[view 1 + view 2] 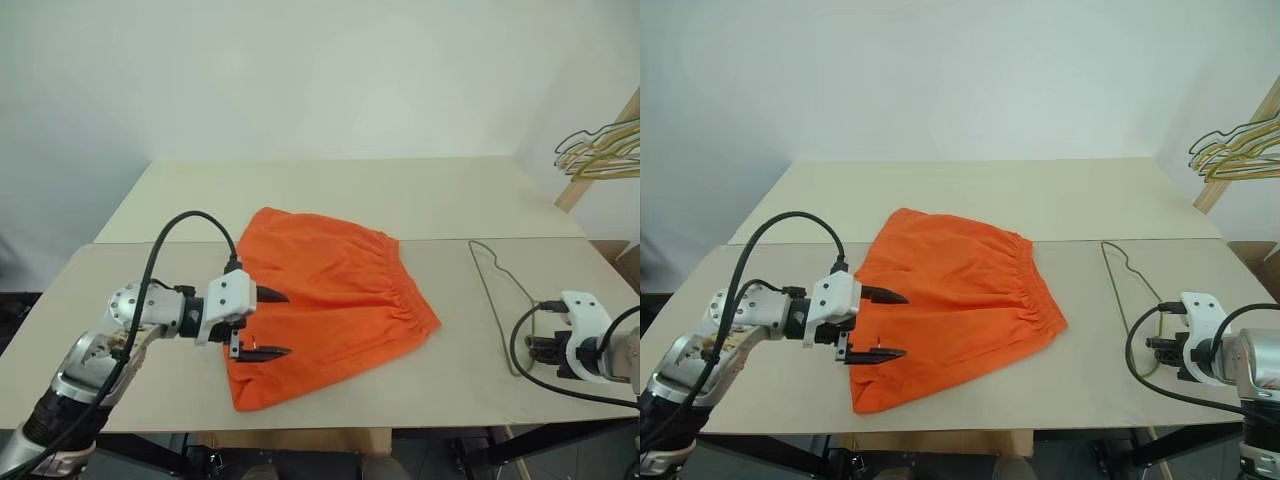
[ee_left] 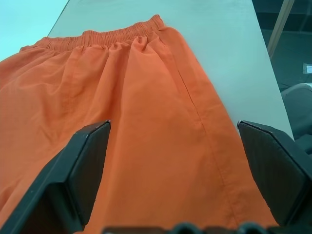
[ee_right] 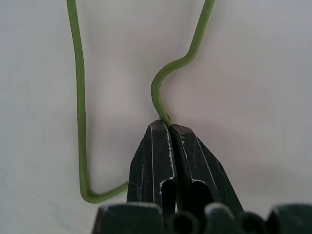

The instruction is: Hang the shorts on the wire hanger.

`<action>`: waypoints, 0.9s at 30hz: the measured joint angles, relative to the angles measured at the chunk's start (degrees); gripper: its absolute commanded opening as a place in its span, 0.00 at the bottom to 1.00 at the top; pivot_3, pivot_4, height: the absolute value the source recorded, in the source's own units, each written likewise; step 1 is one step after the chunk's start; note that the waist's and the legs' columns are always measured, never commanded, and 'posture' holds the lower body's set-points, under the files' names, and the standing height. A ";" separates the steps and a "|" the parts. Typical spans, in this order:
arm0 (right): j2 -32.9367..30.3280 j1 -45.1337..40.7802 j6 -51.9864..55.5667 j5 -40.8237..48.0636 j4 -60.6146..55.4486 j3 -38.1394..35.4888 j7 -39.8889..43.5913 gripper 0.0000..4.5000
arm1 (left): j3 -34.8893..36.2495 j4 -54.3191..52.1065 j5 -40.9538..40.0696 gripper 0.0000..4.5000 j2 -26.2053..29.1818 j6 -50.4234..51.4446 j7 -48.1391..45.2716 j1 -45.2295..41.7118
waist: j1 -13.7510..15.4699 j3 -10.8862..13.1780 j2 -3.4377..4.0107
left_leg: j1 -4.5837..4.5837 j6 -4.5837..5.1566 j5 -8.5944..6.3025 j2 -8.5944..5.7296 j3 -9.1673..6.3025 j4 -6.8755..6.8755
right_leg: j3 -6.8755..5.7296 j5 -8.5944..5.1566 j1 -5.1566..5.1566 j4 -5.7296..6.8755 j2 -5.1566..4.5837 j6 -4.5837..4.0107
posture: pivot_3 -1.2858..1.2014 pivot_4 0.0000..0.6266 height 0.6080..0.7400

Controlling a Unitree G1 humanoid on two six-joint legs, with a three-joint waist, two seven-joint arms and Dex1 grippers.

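- From our head, we see the table (image 1: pixel 330 190) with lots of bare top behind the shorts (image 1: pixel 330 300). The shorts lie flat in the middle, and one corner comes close to the table's front edge.
- The wire hanger (image 1: pixel 497 300) lies to the right of the shorts, well apart from them, near the table's right end.
- Our left gripper (image 1: pixel 268 325) is spread wide over the left part of the shorts.
- Our left wrist sees the shorts (image 2: pixel 146 126): bright orange, with a bunched waistband.
- Our right wrist sees the right gripper (image 3: pixel 169 127) pinched tight on the thin green-gold hanger wire (image 3: pixel 170 68).
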 measured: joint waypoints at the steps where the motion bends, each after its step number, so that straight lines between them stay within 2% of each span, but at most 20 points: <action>1: 0.44 -0.02 -0.04 -0.11 -0.33 -0.45 -0.66 0.00 | 0.00 0.05 0.00 1.00 0.01 0.00 -0.07 -0.14 | -0.03 0.02 0.01 | -0.01 0.00 0.00 0.00 0.00 0.00 | 0.01 0.00 -0.01 0.00 0.00 0.00 | 0.46 0.06 1.00; 4: 1.88 -0.01 -4.91 -2.31 -3.75 -1.43 -3.89 0.00 | 0.01 1.72 0.06 1.00 0.02 -0.05 -0.14 -2.03 | -0.06 0.15 0.20 | -0.01 0.00 0.00 -0.03 0.03 0.00 | 0.04 -0.01 -0.02 0.02 -0.03 0.02 | 0.46 0.06 1.00; 7: 2.82 0.11 -14.42 -4.94 -9.16 -1.87 -6.67 0.00 | 0.53 5.04 0.00 1.00 -1.00 0.44 0.95 -5.66 | -0.09 0.21 0.32 | -0.03 0.00 0.00 -0.02 0.03 -0.02 | 0.04 -0.01 -0.07 0.02 0.00 0.03 | 0.45 0.05 1.00; 11: 0.40 5.02 -34.57 -10.56 -17.15 2.43 -6.00 0.00 | 2.22 10.20 -0.75 1.00 -6.91 4.51 6.71 -12.92 | 0.07 0.21 0.31 | -0.21 0.00 0.00 -0.05 -0.01 0.01 | -0.07 -0.02 -0.12 -0.05 -0.07 0.05 | 0.45 0.03 1.00; 12: -1.97 7.73 -43.25 -13.92 -18.33 5.39 -5.22 0.00 | 3.12 12.06 -1.83 1.00 -9.02 6.66 8.63 -15.80 | 0.18 0.21 0.28 | -0.30 0.00 0.00 -0.07 -0.04 0.10 | -0.13 -0.03 -0.15 -0.07 -0.10 0.07 | 0.45 0.02 1.00; 14: -4.98 10.99 -56.91 -18.93 -18.82 8.94 -4.20 0.00 | 4.28 14.35 -3.06 1.00 -9.78 9.09 9.87 -19.69 | -0.22 0.17 0.22 | -0.37 0.00 0.00 -0.08 -0.04 0.13 | -0.13 -0.02 -0.22 -0.07 -0.11 0.08 | 0.45 0.00 1.00; 17: -8.61 12.82 -76.47 -26.90 -15.16 11.95 -4.66 0.00 | 5.80 18.73 -4.93 1.00 -9.57 10.82 8.53 -25.05 | -1.42 0.14 0.22 | -0.35 -0.01 0.01 -0.13 -0.03 0.15 | -0.12 -0.02 -0.21 -0.06 -0.16 0.08 | 0.45 0.00 1.00; 20: -10.76 10.92 -89.91 -33.87 -8.66 13.84 -7.12 0.00 | 6.36 22.83 -6.72 1.00 -9.54 12.13 6.36 -29.40 | -2.35 0.13 0.20 | -0.31 -0.01 0.01 -0.12 -0.03 0.24 | -0.11 -0.02 -0.16 0.01 -0.14 0.08 | 0.45 0.00 1.00; 24: -11.31 4.95 -102.34 -41.91 -1.16 16.40 -11.46 0.00 | 4.78 26.34 -6.36 1.00 -9.43 11.18 2.19 -32.37 | -3.69 0.13 0.21 | -0.21 -0.01 0.01 -0.12 -0.02 0.24 | -0.06 -0.02 -0.08 0.02 -0.12 0.08 | 0.45 0.00 1.00; 27: -11.29 1.03 -107.65 -45.27 0.86 18.14 -12.17 0.00 | 2.19 27.93 -6.19 1.00 -10.69 11.87 0.24 -33.98 | -4.39 0.13 0.21 | -0.28 -0.01 0.01 -0.13 -0.04 0.28 | -0.07 -0.02 -0.08 0.00 -0.14 0.08 | 0.45 0.00 1.00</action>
